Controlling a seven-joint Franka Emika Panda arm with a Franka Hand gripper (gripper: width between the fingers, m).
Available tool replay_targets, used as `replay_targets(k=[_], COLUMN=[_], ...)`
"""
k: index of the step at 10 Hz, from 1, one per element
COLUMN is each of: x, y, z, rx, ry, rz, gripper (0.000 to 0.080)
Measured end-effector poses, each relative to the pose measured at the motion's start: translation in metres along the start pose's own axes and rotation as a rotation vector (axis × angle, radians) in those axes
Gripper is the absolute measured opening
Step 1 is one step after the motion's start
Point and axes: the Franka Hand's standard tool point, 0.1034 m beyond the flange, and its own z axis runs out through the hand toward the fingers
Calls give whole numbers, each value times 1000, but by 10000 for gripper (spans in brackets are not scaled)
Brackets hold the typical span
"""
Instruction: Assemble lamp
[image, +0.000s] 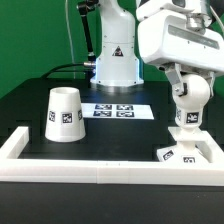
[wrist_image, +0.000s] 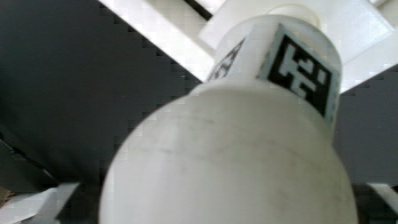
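The white bulb (image: 188, 100) stands upright at the exterior view's right, its tagged stem down on the flat square base (image: 200, 154). My gripper (image: 190, 84) is shut on the bulb's round head from above. In the wrist view the bulb (wrist_image: 222, 140) fills most of the picture, its tag pointing toward the base (wrist_image: 178, 22). My gripper (wrist_image: 214, 208) shows only as light grey fingers (wrist_image: 39, 205) at the picture's edges. The cone-shaped shade (image: 63, 113) stands apart at the exterior view's left, wide end down.
The marker board (image: 112, 110) lies flat in the middle of the black table. A long white border rail (image: 90, 172) runs along the front and up both sides. The arm's white pedestal (image: 115, 62) stands behind.
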Motion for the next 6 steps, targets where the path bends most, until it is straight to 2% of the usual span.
replay_targets(k=[4,6], x=[-1,-5], y=[-2,-5], z=[-1,-1], rx=[-41,-51], ry=[61,75], rz=[-2,-1], gripper=[579,579])
